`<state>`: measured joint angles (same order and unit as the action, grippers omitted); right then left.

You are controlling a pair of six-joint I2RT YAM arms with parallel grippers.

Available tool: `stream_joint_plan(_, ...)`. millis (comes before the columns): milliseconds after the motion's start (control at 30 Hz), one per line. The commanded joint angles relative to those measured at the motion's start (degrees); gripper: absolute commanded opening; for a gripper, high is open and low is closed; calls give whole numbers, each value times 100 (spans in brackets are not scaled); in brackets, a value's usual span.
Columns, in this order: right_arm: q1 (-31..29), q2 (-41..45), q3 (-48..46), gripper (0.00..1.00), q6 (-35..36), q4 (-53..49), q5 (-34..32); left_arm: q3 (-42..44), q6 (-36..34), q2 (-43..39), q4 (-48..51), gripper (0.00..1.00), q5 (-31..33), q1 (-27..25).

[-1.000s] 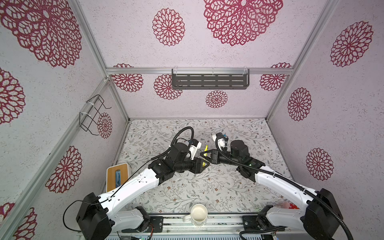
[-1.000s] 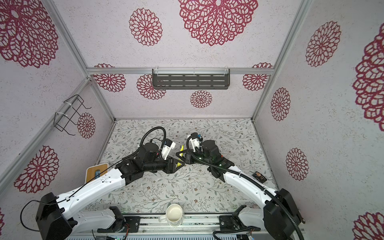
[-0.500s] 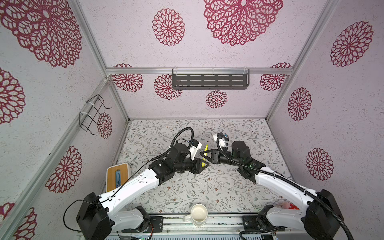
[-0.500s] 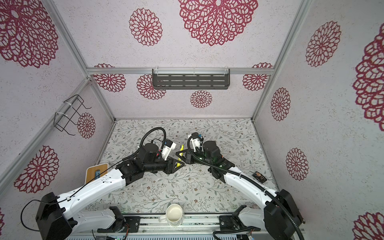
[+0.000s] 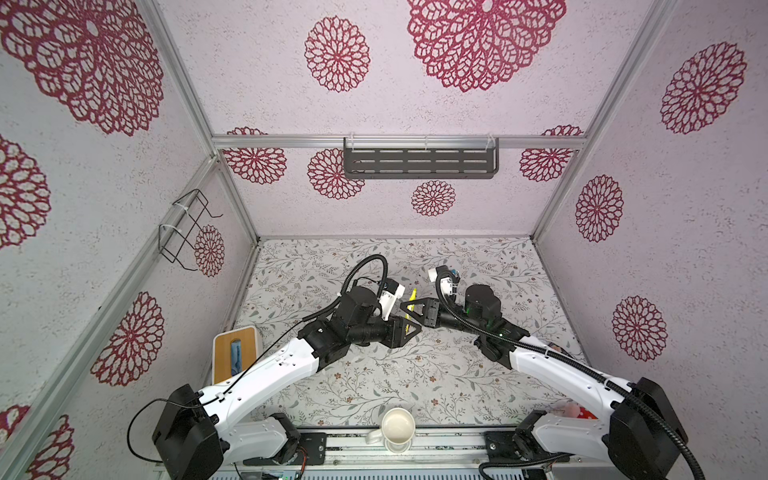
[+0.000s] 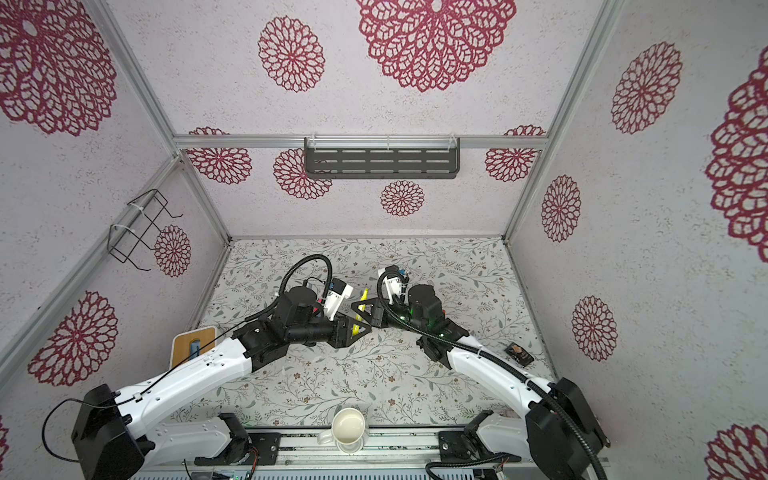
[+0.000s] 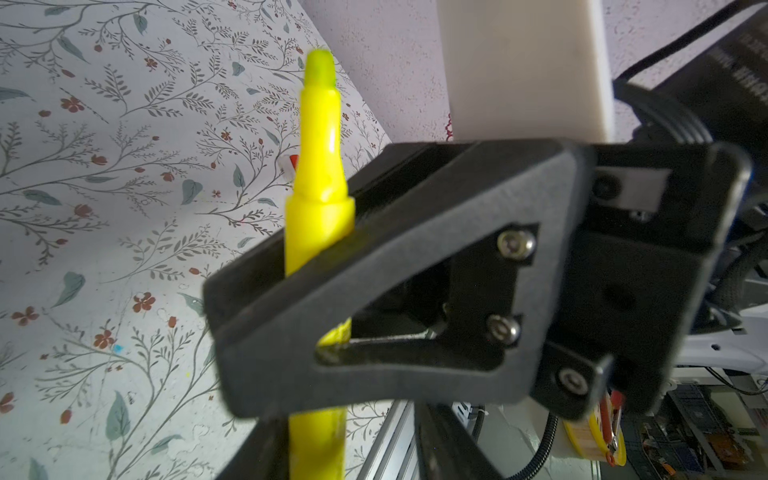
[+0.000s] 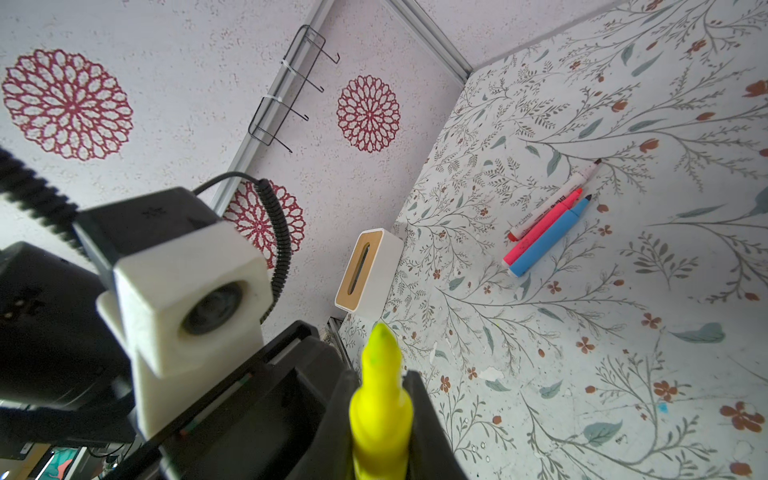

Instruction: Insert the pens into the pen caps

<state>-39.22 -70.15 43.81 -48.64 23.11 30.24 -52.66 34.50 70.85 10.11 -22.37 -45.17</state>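
There's the yellow pen (image 7: 320, 158), up off the floral mat (image 5: 374, 386), uncapped with its felt tip bare. It is well out toward the middle from the white box with the wooden top (image 5: 222, 361) at the mat's edge.

The right gripper (image 8: 380, 376) has it pinched across the barrel just behind the nose, jaws pressed onto the plastic on both sides. The left gripper (image 5: 413, 328) reaches in from the box side, jaws parted around the pen's rear end. One finger is close against the barrel and the other stands off, with mat showing in the gap. In both top views the two claws sit nose to nose.

On the mat, apart from the box, the white-and-red pen (image 8: 555, 199), pink pen (image 8: 542, 226) and blue pen (image 8: 548, 241) lie side by side, touching. Their bare tips all point away from the box.

A cream mug (image 5: 398, 424) stands on the front rail, well apart from the box.
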Motion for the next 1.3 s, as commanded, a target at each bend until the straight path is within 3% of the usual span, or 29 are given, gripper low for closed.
stream_joint_plan(0, -24, 72, 48, 0, -118, 466, 26, 46, -6, -27, -255, 39, -100, -54)
stream_joint_plan(67, -24, 67, 43, 0, -119, 466, 26, 62, 9, -27, -265, 34, -83, -49)
stream_joint_plan(267, -24, 66, 40, 0, -161, 554, 17, 94, 9, -65, -293, 30, -82, -40)
stream_joint_plan(333, -24, 72, 32, 0, -158, 563, 9, 120, -31, -97, -335, 22, -63, -32)
stream_joint_plan(400, -24, 92, 23, 0, -172, 571, -7, 147, -81, -131, -376, 2, -93, -31)
stream_joint_plan(633, -24, 189, 11, 4, -121, 453, -128, 264, -42, -288, -404, 0, -19, -10)
stream_joint_plan(733, -20, 253, 15, 28, -63, 269, -230, 300, -86, -383, -322, 0, 138, -10)
stream_joint_plan(800, -15, 358, 21, 64, 13, 88, -328, 307, -143, -456, -158, 0, 381, 4)
stream_joint_plan(867, -15, 497, -2, 81, 111, -181, -551, 326, -196, -545, 8, 0, 622, 8)
stream_joint_plan(1033, 109, 1118, 8, 99, 382, -1587, -1404, 573, -181, -833, 187, 0, 1122, 17)
stream_joint_plan(1267, 684, 1937, 441, 99, 692, -4385, -2932, 913, -87, -1108, 449, 0, 1699, 21)
